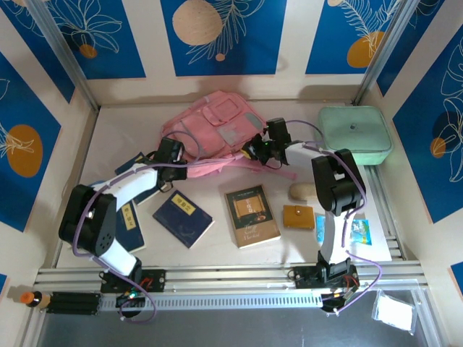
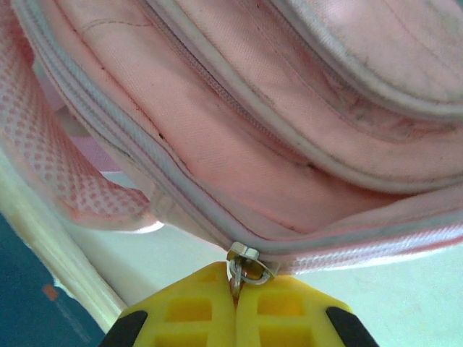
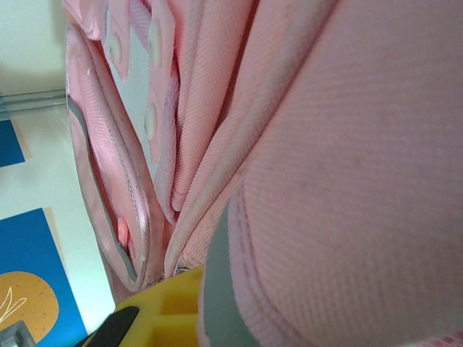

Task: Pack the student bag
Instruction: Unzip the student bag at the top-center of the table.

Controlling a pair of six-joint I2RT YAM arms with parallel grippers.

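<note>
The student bag (image 1: 217, 126), pink with grey trim, lies at the back middle of the table. My left gripper (image 1: 173, 150) is at the bag's left lower edge. In the left wrist view its yellow fingers (image 2: 195, 307) are shut on the metal zipper pull (image 2: 244, 266) at the end of the grey zipper track. My right gripper (image 1: 259, 150) is at the bag's right lower edge. In the right wrist view one yellow finger (image 3: 170, 307) shows. Pink fabric with a grey band (image 3: 217, 289) covers the other, and the gripper is shut on the bag.
A mint-green case (image 1: 354, 134) stands at the back right. In front of the bag lie a brown book (image 1: 251, 215), three dark blue books (image 1: 182, 218) (image 1: 129, 225), an orange wallet (image 1: 298, 216), a beige oval thing (image 1: 302, 191) and blue packets (image 1: 358, 233).
</note>
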